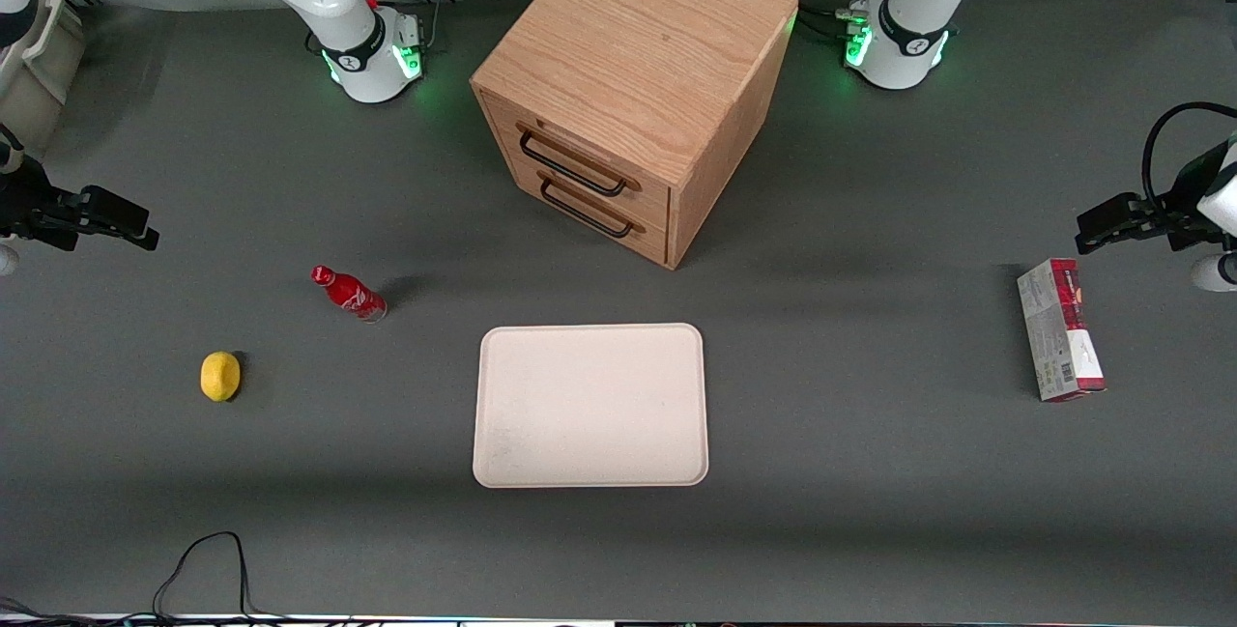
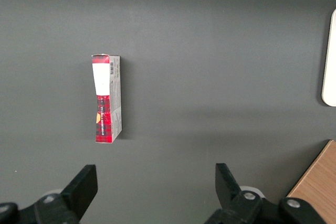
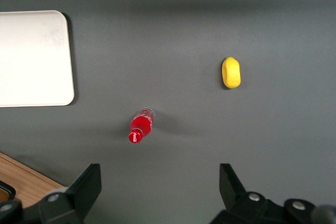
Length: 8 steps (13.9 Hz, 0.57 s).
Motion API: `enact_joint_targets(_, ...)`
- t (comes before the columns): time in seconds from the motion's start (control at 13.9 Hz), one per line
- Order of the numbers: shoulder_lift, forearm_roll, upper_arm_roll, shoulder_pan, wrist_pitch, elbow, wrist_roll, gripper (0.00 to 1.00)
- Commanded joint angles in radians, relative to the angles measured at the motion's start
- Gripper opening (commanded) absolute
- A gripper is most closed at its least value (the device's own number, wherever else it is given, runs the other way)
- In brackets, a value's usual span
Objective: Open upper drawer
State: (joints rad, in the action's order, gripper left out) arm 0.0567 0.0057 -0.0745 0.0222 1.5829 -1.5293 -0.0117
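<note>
Gripper (image 3: 160, 184), fingers (image 3: 86, 184) apart, above red bottle (image 3: 142, 125).

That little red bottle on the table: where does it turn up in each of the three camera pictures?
Front view: the red bottle stands upright on the table, between the lemon and the oak cabinet.
Right wrist view: the bottle is seen from above, between the lemon and the tray, with the open gripper high above the table.
Left wrist view: not in it.
Shared landmark: the pale tray.
</note>
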Motion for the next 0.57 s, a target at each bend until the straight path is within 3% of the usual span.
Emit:
enact_joint_targets(0.0,0.005,-0.012,-0.013,0.012,-0.018,0.015,0.024,1.0)
enact_joint_targets(0.5,0.078,0.0,0.004,0.037,-0.009,0.092,0.007,1.0)
